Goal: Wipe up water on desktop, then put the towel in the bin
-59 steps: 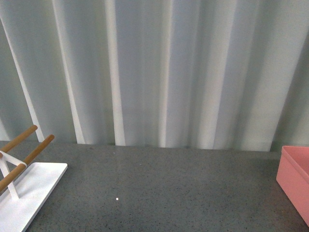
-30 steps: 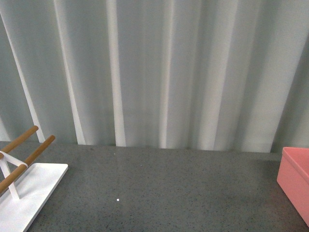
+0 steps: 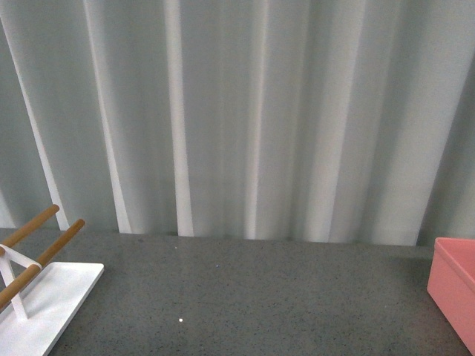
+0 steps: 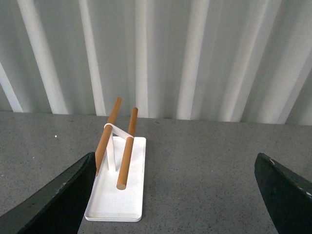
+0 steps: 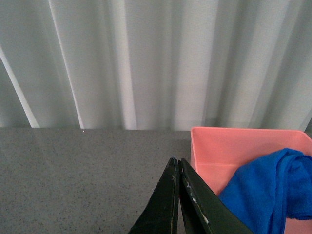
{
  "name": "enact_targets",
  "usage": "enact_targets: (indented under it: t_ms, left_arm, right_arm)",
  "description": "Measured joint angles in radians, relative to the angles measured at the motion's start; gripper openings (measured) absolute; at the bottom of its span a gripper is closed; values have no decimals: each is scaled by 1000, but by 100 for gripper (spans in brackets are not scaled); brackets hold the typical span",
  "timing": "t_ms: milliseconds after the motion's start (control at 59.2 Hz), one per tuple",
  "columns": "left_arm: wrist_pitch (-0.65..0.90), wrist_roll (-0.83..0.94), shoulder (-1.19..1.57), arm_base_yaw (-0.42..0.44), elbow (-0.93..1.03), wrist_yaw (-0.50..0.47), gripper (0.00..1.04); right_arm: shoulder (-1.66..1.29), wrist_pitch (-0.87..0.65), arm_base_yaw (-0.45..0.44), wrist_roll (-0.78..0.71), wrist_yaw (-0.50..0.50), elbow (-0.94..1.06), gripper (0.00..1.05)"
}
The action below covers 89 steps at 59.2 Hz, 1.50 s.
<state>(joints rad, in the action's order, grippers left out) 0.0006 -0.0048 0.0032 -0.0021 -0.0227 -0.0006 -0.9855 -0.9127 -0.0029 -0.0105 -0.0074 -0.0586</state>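
A: The right gripper (image 5: 178, 195) has its dark fingers pressed together on nothing. Beside it, the bright blue fluffy microfibre towel (image 5: 273, 192) lies inside the salmon-pink rectangular bin (image 5: 229, 146).

B: And the left gripper (image 4: 175, 195)?

A: Its fingers are wide apart, over the dark grey speckled desktop (image 4: 204, 165), facing the white rack with wooden bars (image 4: 119, 170).

B: The towel looks soft and light; I think a pinch on a raised fold is enough.

I see the blue towel (image 5: 270, 187) bunched inside the pink bin (image 5: 219, 146), which stands on the speckled grey bench (image 3: 260, 289).
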Motion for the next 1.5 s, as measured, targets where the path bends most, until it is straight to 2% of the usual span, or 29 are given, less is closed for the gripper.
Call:
enact_targets:
  t_ms: [726,1435,1503]
  left_arm:
    - [0,0,0,0,0,0,98]
    - [0,0,0,0,0,0,98]
    - [0,0,0,0,0,0,98]
  right_arm:
    - [552,481,0,0,3,39,3]
    - [814,738,0,1,4,39,3]
    - [917,875,0,1,4,39,3]
